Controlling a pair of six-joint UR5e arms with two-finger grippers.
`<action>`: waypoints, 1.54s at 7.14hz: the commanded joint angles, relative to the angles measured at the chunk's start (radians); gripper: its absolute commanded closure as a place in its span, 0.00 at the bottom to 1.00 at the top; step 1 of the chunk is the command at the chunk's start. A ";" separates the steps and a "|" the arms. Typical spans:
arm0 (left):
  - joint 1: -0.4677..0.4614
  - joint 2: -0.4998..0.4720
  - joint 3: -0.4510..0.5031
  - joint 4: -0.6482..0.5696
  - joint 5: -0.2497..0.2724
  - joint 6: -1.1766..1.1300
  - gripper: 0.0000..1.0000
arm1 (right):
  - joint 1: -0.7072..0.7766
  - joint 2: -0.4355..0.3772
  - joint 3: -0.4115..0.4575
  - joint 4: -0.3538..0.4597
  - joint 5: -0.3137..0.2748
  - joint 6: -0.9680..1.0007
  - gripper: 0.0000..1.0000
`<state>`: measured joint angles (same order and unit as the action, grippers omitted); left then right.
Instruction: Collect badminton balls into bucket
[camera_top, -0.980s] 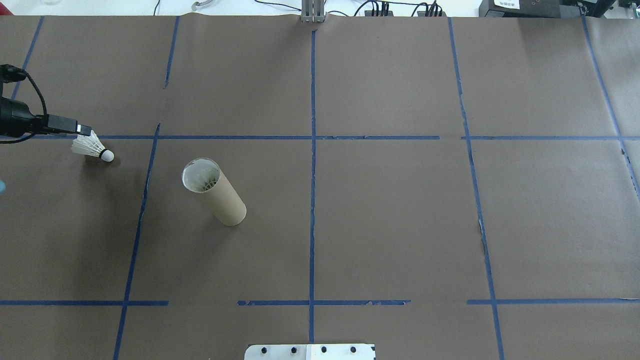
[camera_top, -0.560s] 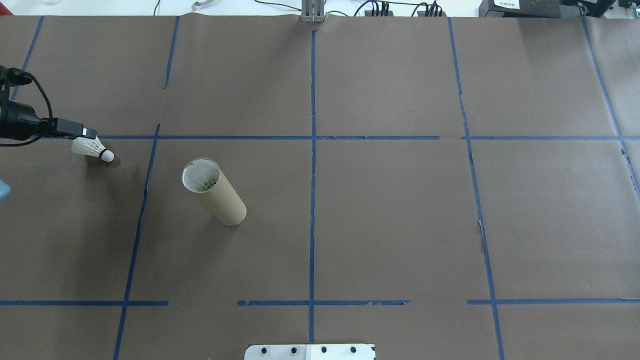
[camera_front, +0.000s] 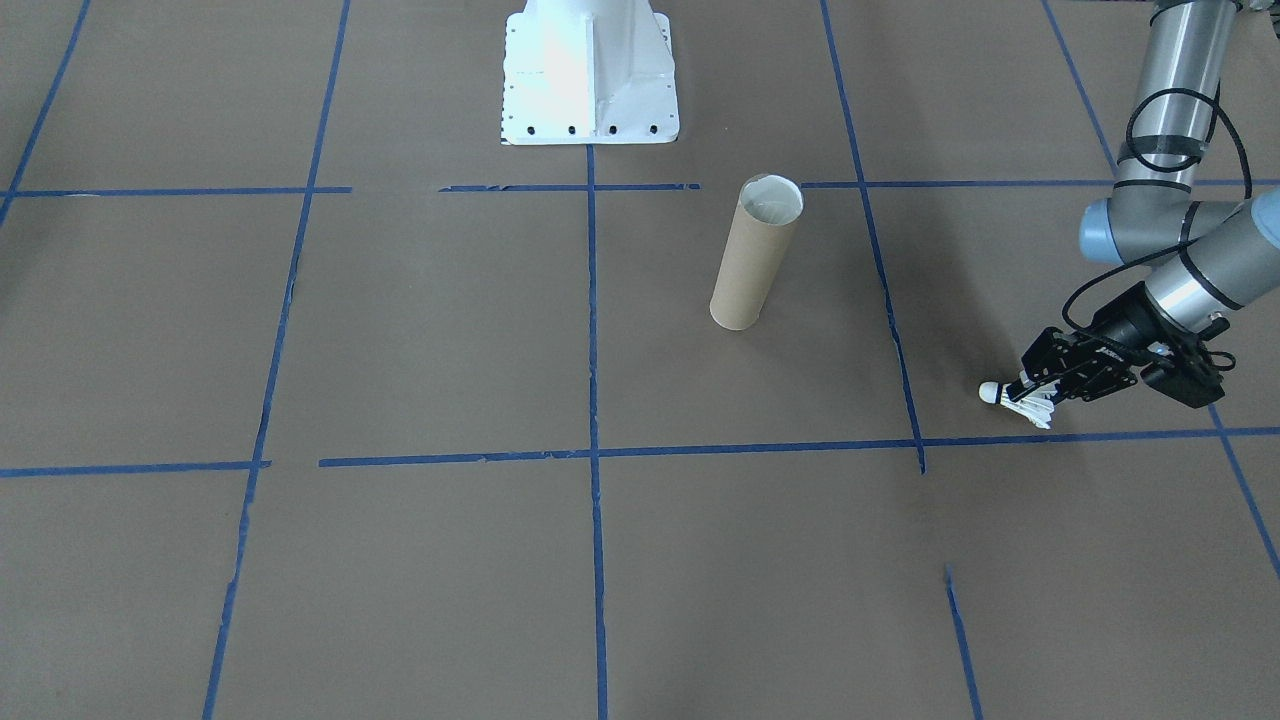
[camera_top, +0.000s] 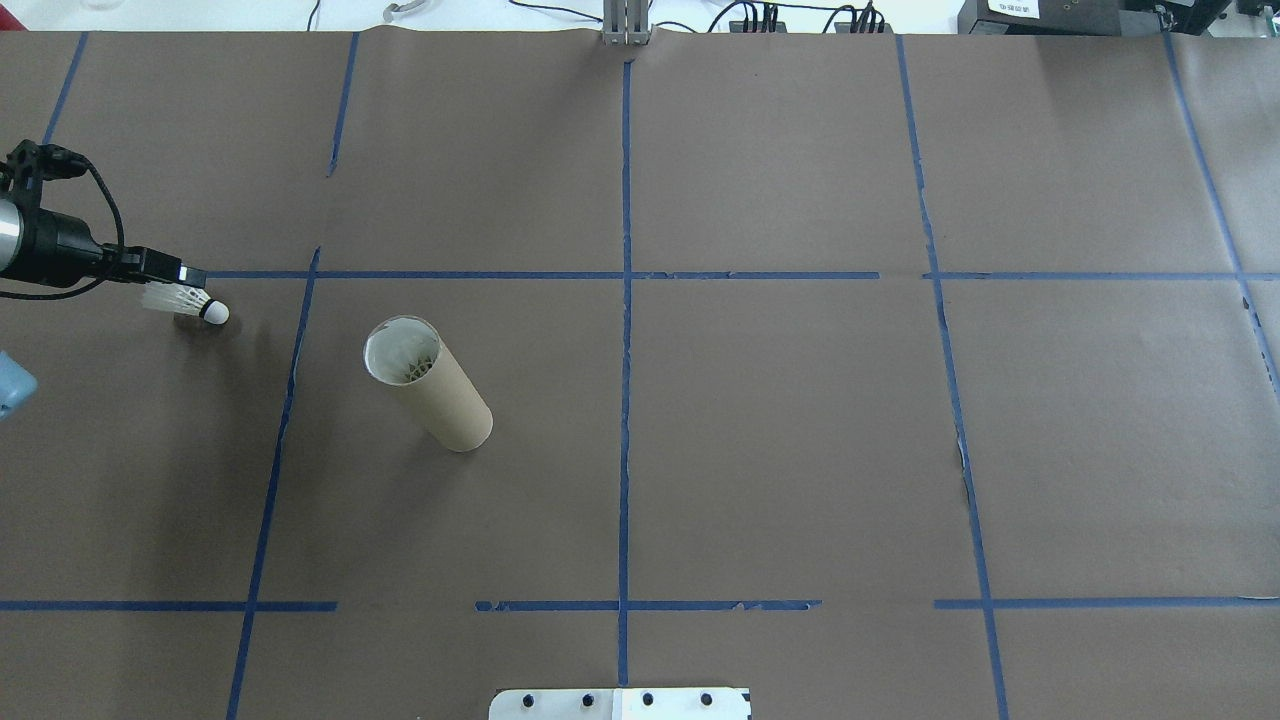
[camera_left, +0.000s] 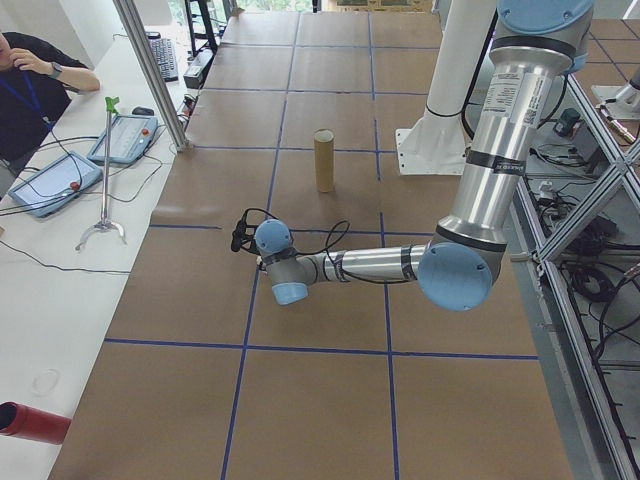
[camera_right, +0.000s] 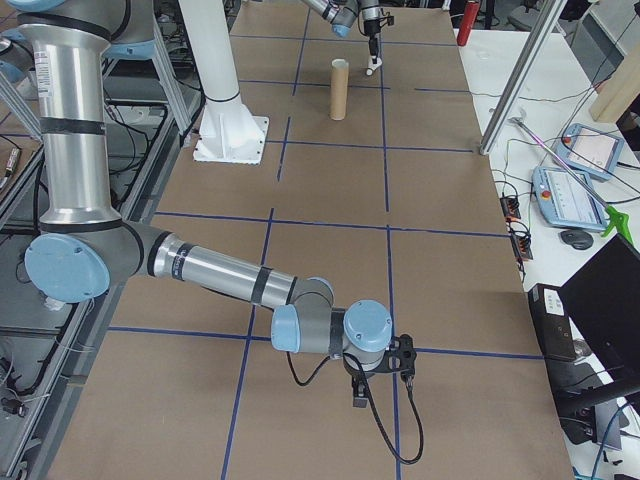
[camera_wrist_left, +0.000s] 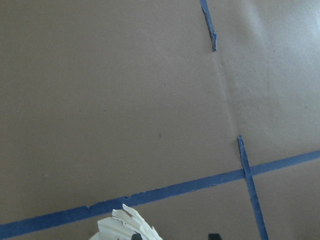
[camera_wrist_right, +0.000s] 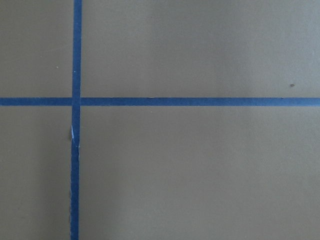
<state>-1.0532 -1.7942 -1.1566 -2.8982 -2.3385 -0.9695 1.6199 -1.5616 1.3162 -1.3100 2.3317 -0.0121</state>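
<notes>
Left gripper (camera_front: 1030, 393) low over brown table (camera_top: 780, 440), at feather skirt of shuttlecock (camera_top: 190, 303) — fingers look open at feathers, though contact hard to confirm from this angle. Shuttlecock on its side, cork tip pointing toward tube (camera_top: 428, 382). Tube upright, well apart from shuttlecock, white feathers visible inside its open top. Right gripper (camera_right: 380, 385) seen only in right side view, near table — cannot tell whether apart or together. Person (camera_left: 30, 85) seated beyond table's far side.
</notes>
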 joint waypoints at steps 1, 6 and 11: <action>0.001 0.007 -0.005 0.004 -0.004 0.000 0.74 | 0.000 0.000 0.000 0.000 0.000 0.000 0.00; -0.001 0.013 -0.135 0.199 -0.001 0.000 0.93 | 0.000 0.000 0.000 0.000 0.000 0.001 0.00; -0.028 0.077 -0.381 0.282 0.060 -0.130 1.00 | 0.000 0.000 0.000 0.000 0.000 0.001 0.00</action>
<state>-1.0674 -1.7445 -1.4260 -2.6569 -2.3220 -1.0386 1.6199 -1.5616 1.3161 -1.3100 2.3316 -0.0118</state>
